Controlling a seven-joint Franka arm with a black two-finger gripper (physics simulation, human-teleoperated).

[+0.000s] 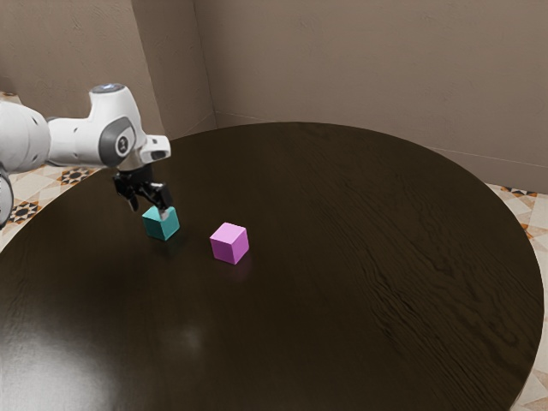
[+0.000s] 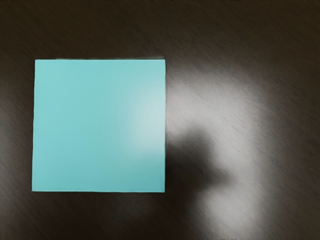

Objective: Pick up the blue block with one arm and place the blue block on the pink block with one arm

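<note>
Black gripper (image 1: pixel 147 204) hangs just above the blue block (image 1: pixel 160 223), at the end of the white arm (image 1: pixel 77 137) that comes in from the exterior view's left. Its two fingers stand apart and nothing is between them, so it holds nothing at this moment. The fingertips look very near to the upper edge of the block, but I cannot tell if one of them touches it.

In the wrist view the block (image 2: pixel 100 125) shows a flat, square top face directly under the hand. It rests on the table (image 1: pixel 360 257), near the edge on the arm's side. The pink block (image 1: pixel 229 243) stands near it, toward the exterior view's right, and the two are apart.

I judge the blue block to be light and stiff, a plain cube with smooth faces that may slip a little. The best hold seems to be on two opposite side faces, at the middle of their height, with the fingers square to them.

The table is round, of dark wood with a visible grain and some gloss; a soft shadow of the hand lies on it beside the block. Behind are plain beige walls (image 1: pixel 385 68) meeting in a corner, and a patterned tile floor (image 1: pixel 514 201).
</note>
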